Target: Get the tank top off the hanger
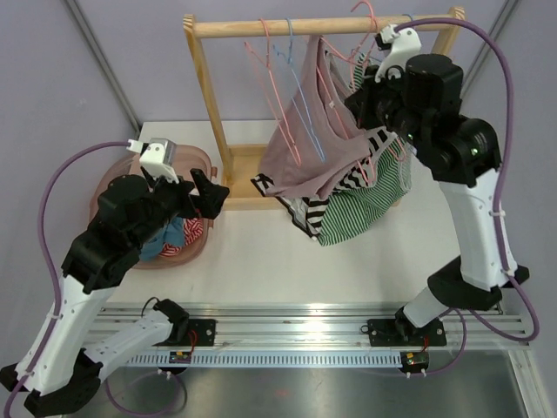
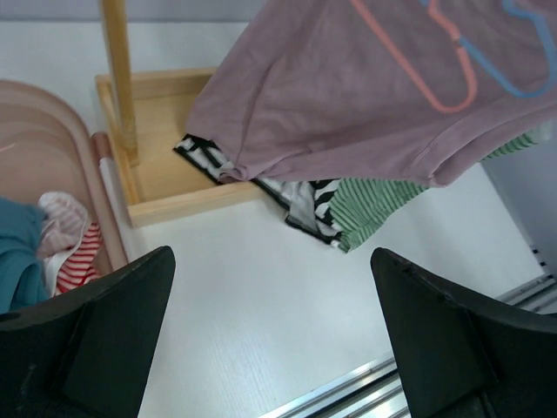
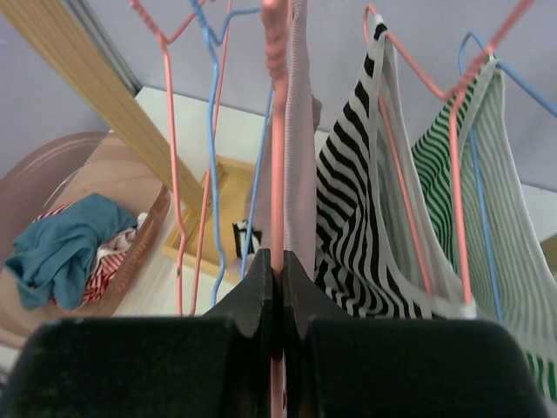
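Note:
A mauve tank top point(image 1: 309, 144) hangs on a pink hanger point(image 3: 277, 131) from the wooden rail point(image 1: 296, 28); it also shows in the left wrist view point(image 2: 348, 96) and the right wrist view point(image 3: 302, 157). My right gripper point(image 3: 278, 261) is shut on the pink hanger's wire, right beside the mauve strap; in the top view it sits high by the rail point(image 1: 365, 96). My left gripper point(image 2: 270, 331) is open and empty over the table, left of and below the hanging clothes, by the basket point(image 1: 209, 196).
A black-and-white striped top point(image 3: 357, 218) and a green striped top point(image 3: 492, 192) hang to the right. Empty pink and blue hangers point(image 1: 278, 78) hang to the left. A pink basket point(image 1: 104, 187) with clothes sits at left. The rack's wooden base point(image 2: 165, 165) stands behind.

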`<act>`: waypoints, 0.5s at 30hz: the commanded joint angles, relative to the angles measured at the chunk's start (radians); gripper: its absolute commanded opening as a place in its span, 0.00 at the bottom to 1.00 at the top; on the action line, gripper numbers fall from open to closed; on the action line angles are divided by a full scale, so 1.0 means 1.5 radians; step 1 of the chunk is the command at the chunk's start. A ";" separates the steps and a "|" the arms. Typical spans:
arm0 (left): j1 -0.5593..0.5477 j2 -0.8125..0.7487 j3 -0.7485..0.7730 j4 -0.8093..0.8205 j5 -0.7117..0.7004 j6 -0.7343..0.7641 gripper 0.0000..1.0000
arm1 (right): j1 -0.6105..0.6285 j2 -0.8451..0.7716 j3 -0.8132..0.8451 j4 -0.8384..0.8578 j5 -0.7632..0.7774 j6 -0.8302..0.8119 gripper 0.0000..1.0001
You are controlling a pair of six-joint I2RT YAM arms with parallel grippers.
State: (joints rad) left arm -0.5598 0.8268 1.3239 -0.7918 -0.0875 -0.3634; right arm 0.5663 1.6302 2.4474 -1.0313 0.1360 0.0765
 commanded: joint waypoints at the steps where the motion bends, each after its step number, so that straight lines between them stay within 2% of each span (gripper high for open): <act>1: -0.015 -0.016 0.031 0.097 0.054 0.018 0.99 | -0.004 -0.086 -0.037 0.001 -0.035 0.022 0.00; 2: -0.020 -0.015 0.033 0.110 0.095 0.022 0.99 | -0.004 -0.098 -0.064 -0.015 -0.043 0.025 0.00; 5: -0.036 -0.004 0.039 0.163 0.135 0.033 0.99 | -0.004 -0.163 -0.137 -0.026 -0.058 0.037 0.00; 8: -0.066 0.023 0.050 0.224 0.138 0.047 0.99 | -0.004 -0.237 -0.191 -0.036 -0.069 0.052 0.00; 13: -0.152 0.096 0.109 0.277 0.062 0.105 0.99 | -0.004 -0.305 -0.189 -0.116 -0.112 0.067 0.00; 15: -0.210 0.148 0.154 0.284 -0.006 0.144 0.99 | -0.003 -0.328 -0.191 -0.139 -0.134 0.068 0.00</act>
State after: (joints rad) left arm -0.7925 0.9657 1.4681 -0.4778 0.0109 -0.2584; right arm 0.5644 1.1908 2.1418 -1.2053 0.0147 0.1566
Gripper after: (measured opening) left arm 0.988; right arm 0.033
